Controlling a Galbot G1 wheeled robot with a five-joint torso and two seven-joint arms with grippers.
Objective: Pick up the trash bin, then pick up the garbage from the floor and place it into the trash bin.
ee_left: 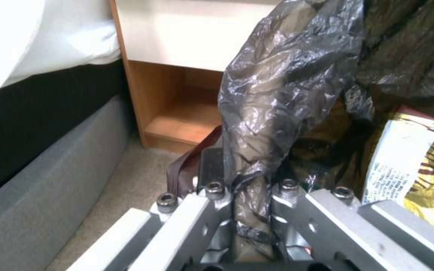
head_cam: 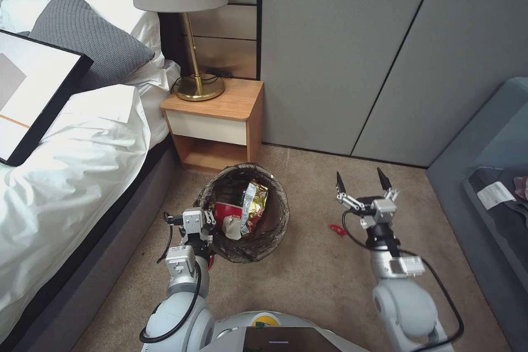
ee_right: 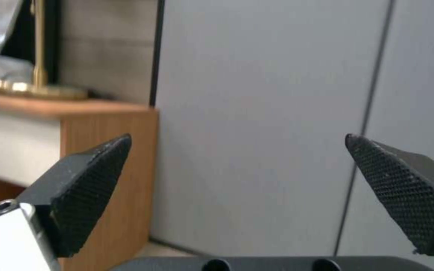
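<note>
— Where's the trash bin (head_cam: 246, 213)?
— On the carpet (head_cam: 308, 269) just in front of the nightstand (head_cam: 215, 122), beside the bed (head_cam: 71, 176). The left claw (head_cam: 208, 221) is clenched on its bag-covered rim; from the wrist, the dark bag (ee_left: 277, 94) runs down between the jaws.
— What's inside?
— A gold snack wrapper (head_cam: 253, 202), a red one (head_cam: 226, 212) and something white (head_cam: 231, 228) near the rim.
— And the right claw (head_cam: 363, 181)?
— Released, its black fingertips (ee_right: 89, 188) spread wide and holding nothing, raised above the carpet to the right of the bin. A small red scrap (head_cam: 336, 228) lies on the carpet below it.
</note>
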